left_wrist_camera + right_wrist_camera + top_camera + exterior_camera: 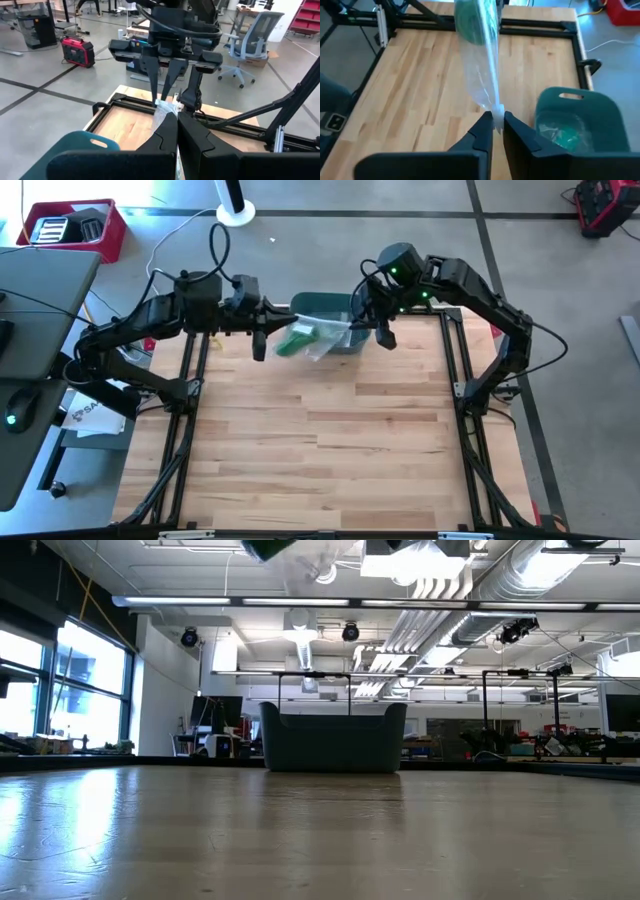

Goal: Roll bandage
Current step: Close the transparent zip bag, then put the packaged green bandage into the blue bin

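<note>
A green bandage roll (295,338) sits inside a clear plastic bag (325,340) that hangs between my two grippers, above the table's far edge and in front of a teal bin (322,304). My left gripper (268,330) is shut on the bag's roll end. My right gripper (362,328) is shut on the bag's other end. In the right wrist view the roll (475,20) shows at the far end of the bag (482,75). The low view shows only the roll's underside (270,548) at its top edge. My left gripper pinches the clear plastic (165,117) between its two shut fingers, coming level from the table's left. The bag is lifted clear of the table. The roll itself is hidden by the fingers in this view. My right gripper pinches the bag's gathered empty end (497,111) between its two fingertips, coming from the table's right. The plastic runs away from the fingers to the roll and is drawn fairly straight. The bag is clear of the table.
The teal bin (575,115) stands at the table's far edge and holds another bagged green roll (562,132). It also shows in the low view (333,737). The wooden tabletop (320,440) lies bare toward the near edge.
</note>
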Action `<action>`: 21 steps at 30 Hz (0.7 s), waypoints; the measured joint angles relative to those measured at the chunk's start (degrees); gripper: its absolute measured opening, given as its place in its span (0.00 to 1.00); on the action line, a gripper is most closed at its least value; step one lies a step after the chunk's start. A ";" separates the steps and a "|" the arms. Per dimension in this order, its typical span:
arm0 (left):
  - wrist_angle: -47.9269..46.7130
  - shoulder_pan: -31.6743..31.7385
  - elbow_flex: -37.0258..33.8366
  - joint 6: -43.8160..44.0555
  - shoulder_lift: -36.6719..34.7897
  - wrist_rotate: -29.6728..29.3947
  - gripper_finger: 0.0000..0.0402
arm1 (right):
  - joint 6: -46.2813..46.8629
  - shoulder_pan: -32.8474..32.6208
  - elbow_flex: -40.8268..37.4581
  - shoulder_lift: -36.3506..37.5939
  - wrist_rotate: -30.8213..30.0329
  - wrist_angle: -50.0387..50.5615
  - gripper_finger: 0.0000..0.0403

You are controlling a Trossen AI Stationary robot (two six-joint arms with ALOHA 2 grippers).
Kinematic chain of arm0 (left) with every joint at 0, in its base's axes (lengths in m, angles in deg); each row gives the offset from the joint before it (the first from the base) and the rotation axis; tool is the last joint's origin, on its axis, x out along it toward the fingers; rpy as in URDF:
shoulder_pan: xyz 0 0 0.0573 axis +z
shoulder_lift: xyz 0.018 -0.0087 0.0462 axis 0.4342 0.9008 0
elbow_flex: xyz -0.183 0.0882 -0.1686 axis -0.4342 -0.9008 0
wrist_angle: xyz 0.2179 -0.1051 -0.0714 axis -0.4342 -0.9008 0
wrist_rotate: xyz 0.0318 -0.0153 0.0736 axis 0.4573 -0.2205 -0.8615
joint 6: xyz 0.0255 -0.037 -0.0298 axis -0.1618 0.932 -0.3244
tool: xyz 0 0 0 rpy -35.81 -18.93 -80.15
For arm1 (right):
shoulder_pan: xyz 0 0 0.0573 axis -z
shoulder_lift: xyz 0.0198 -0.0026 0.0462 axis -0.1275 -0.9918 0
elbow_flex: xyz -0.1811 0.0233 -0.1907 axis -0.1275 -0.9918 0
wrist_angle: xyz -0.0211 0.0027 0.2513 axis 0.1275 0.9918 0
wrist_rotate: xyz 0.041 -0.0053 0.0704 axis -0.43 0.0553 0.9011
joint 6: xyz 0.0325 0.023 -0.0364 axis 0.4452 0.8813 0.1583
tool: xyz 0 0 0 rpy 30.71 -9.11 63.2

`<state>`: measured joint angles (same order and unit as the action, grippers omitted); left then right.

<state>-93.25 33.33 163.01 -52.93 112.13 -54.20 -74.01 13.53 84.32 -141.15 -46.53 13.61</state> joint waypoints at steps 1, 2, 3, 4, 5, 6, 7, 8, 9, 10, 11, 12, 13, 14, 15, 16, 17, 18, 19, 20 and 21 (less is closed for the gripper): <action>-0.13 0.00 0.04 0.00 0.00 0.11 0.00 | -0.19 0.20 -0.02 0.07 0.00 -0.60 0.07; -0.21 0.00 -0.06 0.00 0.00 0.19 0.00 | -0.19 0.23 -0.07 0.14 -0.06 -1.16 0.10; -0.29 0.00 -0.28 0.00 0.02 0.20 0.00 | -0.09 0.26 -0.07 0.20 -0.09 -1.83 0.13; -0.76 0.00 -0.33 0.00 0.14 0.21 0.00 | 0.39 0.51 -0.07 0.28 -0.04 -2.55 0.17; -1.00 0.00 -0.40 0.01 0.22 0.23 0.00 | 1.21 0.66 -0.06 0.33 0.00 -3.15 0.22; -1.09 0.00 -0.42 0.00 0.28 0.23 0.00 | 1.77 0.71 -0.04 0.33 0.04 -3.81 0.27; -1.02 0.00 -0.42 0.00 0.31 0.23 0.00 | 2.57 0.71 -0.04 0.31 0.25 -4.59 0.31; -0.96 0.01 -0.42 0.00 0.27 0.23 0.00 | 3.00 0.69 -0.04 0.11 0.66 -5.57 0.36; -0.88 0.02 -0.42 0.00 0.23 0.23 0.00 | 3.47 0.63 -0.04 -0.11 1.44 -6.73 0.41; -0.76 0.03 -0.42 0.00 0.22 0.22 0.00 | 3.72 0.44 -0.04 -0.47 2.61 -7.83 0.44; -0.70 0.08 -0.42 0.00 0.22 0.23 0.00 | 3.71 0.13 -0.04 -0.96 3.96 -8.92 0.47; -0.70 0.18 -0.42 0.02 0.24 0.25 0.00 | 3.76 -0.26 -0.04 -1.52 5.09 -10.10 0.50; -0.68 0.24 -0.42 0.02 0.26 0.27 0.00 | 3.93 -0.71 -0.04 -2.22 5.50 -11.11 0.51; -0.67 0.26 -0.42 0.02 0.28 0.28 0.00 | 4.08 -1.16 -0.04 -2.97 5.58 -11.91 0.52; -0.61 0.26 -0.42 0.02 0.28 0.26 0.00 | 4.13 -1.59 -0.04 -3.67 5.70 -12.63 0.52; -0.55 0.26 -0.42 0.02 0.28 0.17 0.00 | 3.92 -2.01 -0.04 -4.35 6.20 -13.02 0.52; -0.57 0.26 -0.42 0.02 0.28 -0.02 0.00 | 3.56 -2.51 -0.04 -4.94 7.54 -13.36 0.51; -0.57 0.28 -0.42 0.02 0.28 -0.12 0.00 | 3.05 -2.84 -0.04 -5.39 8.86 -13.67 0.50; -0.59 0.28 -0.42 0.03 0.31 -0.23 0.00 | 2.77 -3.08 -0.04 -5.85 9.72 -13.86 0.48; -0.65 0.28 -0.44 0.07 0.31 -0.25 0.00 | 2.79 -3.25 -0.04 -6.12 9.91 -13.89 0.44; -0.65 0.28 -0.44 0.15 0.31 -0.27 0.00 | 3.08 -3.39 -0.04 -6.44 9.94 -13.88 0.39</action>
<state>-93.91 33.62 162.57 -52.78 112.43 -54.47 -70.93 10.14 84.28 -147.59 -36.60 -0.27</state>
